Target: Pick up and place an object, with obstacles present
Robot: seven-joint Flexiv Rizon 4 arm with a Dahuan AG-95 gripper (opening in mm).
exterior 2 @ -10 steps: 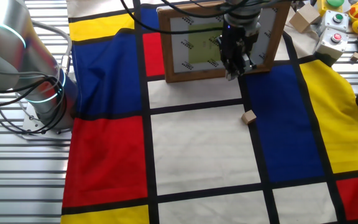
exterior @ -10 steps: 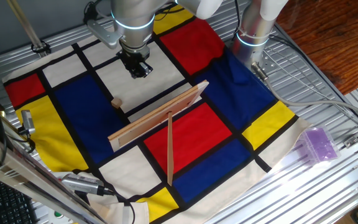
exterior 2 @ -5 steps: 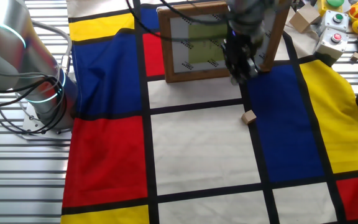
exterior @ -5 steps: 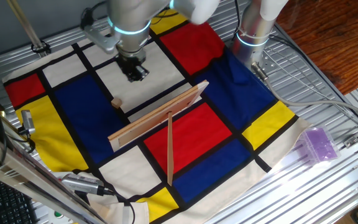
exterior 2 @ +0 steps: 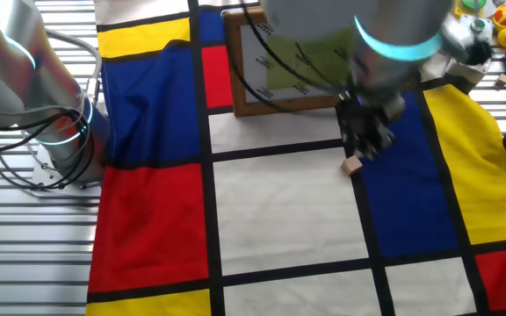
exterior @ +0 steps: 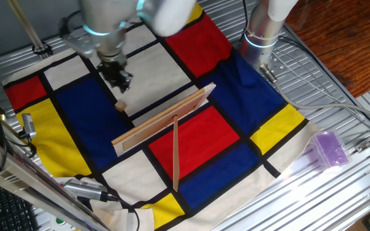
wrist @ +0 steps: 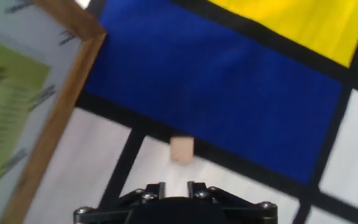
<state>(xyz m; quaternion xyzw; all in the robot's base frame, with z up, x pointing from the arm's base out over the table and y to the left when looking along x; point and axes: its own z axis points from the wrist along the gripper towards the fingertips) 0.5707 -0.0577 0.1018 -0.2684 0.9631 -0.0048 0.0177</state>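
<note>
Hovering above the cloth, the gripper points down with nothing between its fingers; the jaws are slightly open: its dark fingers blur together in both fixed views, but the hand view shows a small gap between them.

The wooden block lies on the cloth just beside the gripper, apart from it. In the other fixed view the gripper hangs just above and slightly to the right of the block. In the hand view the block sits a little ahead of the fingers, near centre.

The block is tiny, light tan and roughly cube-shaped. It rests by a black stripe where a white panel meets a blue one on the checked cloth.

The picture frame stands on edge near the block, and the thin slat runs out from its far face, forming a T.
</note>
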